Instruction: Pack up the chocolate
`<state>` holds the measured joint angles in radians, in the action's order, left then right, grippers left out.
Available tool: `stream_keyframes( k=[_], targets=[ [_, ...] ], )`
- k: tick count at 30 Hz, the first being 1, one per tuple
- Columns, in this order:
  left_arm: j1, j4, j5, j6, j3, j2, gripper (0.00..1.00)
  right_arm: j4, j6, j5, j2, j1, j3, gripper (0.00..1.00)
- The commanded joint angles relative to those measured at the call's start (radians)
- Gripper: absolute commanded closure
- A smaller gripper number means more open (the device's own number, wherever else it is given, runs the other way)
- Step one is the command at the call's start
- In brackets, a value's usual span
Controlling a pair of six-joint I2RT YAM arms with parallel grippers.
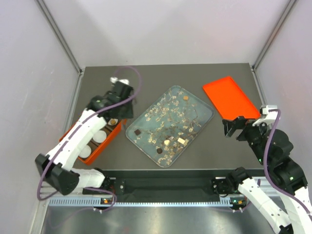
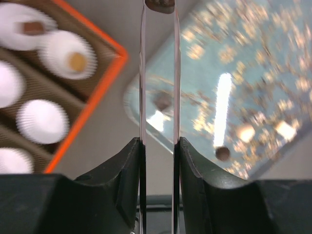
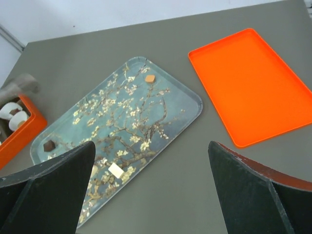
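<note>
Chocolate piece (image 2: 160, 5) pinched in your left gripper (image 2: 159, 10), just left of the tray (image 3: 187, 102). Your right gripper (image 3: 151, 146) gapes wide.

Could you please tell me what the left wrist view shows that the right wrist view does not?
Only the left wrist view: the left claw pinching a dark chocolate, plus the empty paper cups. Only the right wrist view: the flat orange tray and the open right claw. Both: the flowered tray with loose chocolates, and the orange box.
</note>
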<state>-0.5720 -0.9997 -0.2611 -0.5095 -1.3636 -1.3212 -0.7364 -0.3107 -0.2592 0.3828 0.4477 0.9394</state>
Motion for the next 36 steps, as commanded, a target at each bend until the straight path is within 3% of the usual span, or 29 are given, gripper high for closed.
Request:
stream_keyframes(
  k=[1,8,14,36],
  targets=[
    [0.113,-0.072,-0.041,0.040,-0.003,0.109,0.61,0.066,0.001,0.047,-0.016,0.005,-0.022,0.00],
    [0.415,-0.093,-0.021,0.083,0.080,0.178,0.61,0.101,0.005,0.104,-0.022,0.003,-0.050,0.01],
    [0.552,-0.088,0.008,0.100,0.136,0.188,0.62,0.120,0.015,0.106,-0.033,0.031,-0.059,0.00],
    [0.624,-0.099,-0.047,0.092,0.268,0.247,0.62,0.114,0.036,0.060,-0.053,0.083,-0.050,0.00]
  ],
)
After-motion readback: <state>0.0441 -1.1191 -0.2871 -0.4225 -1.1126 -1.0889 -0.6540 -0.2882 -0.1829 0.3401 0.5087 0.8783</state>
